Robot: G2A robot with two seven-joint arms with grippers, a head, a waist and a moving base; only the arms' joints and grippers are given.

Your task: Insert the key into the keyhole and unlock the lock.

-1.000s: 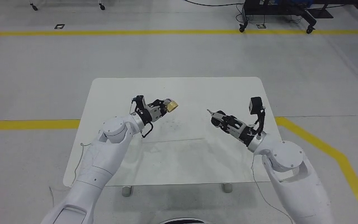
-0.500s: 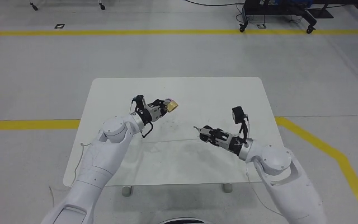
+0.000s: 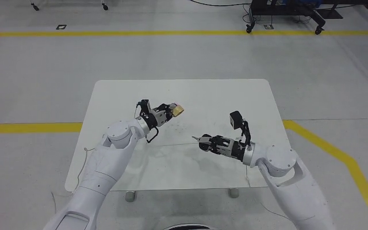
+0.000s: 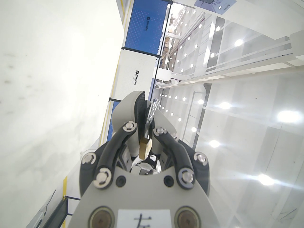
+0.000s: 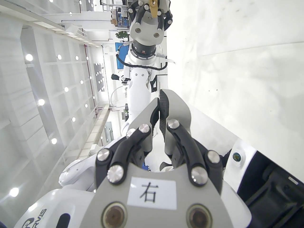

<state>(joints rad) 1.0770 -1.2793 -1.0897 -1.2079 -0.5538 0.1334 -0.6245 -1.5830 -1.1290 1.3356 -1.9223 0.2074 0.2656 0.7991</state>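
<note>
The right gripper (image 5: 162, 104) has its fingers pressed together, pads meeting with hardly a gap. From above, a thin pale sliver juts from their tips. I take this to be the key (image 3: 195, 138), pinched by its head with the blade pointing toward the other arm. In the right wrist view it is too thin to make out between the pads.

The left gripper (image 4: 147, 104) is clamped on the lock (image 4: 144, 147), a small brass padlock whose silver shackle and brass body both show between the fingers. Both grippers hang above the white table (image 3: 230, 92), the left one farther from the robot and the right one nearer.

As for progress, each thing appears to be in hand, so the picking up looks done. The key is not yet in the keyhole, and bringing the two together, inserting and turning are all left.

From above, the key's tip is near the lock but clearly apart from it, with bare table showing between them. In the right wrist view the lock lies ahead of the closed fingers, well off, turning a narrow brass face toward them. That face has a small dark spot that may be the keyhole, though it is too small to be sure. Whether the blade lines up with it I cannot tell
</note>
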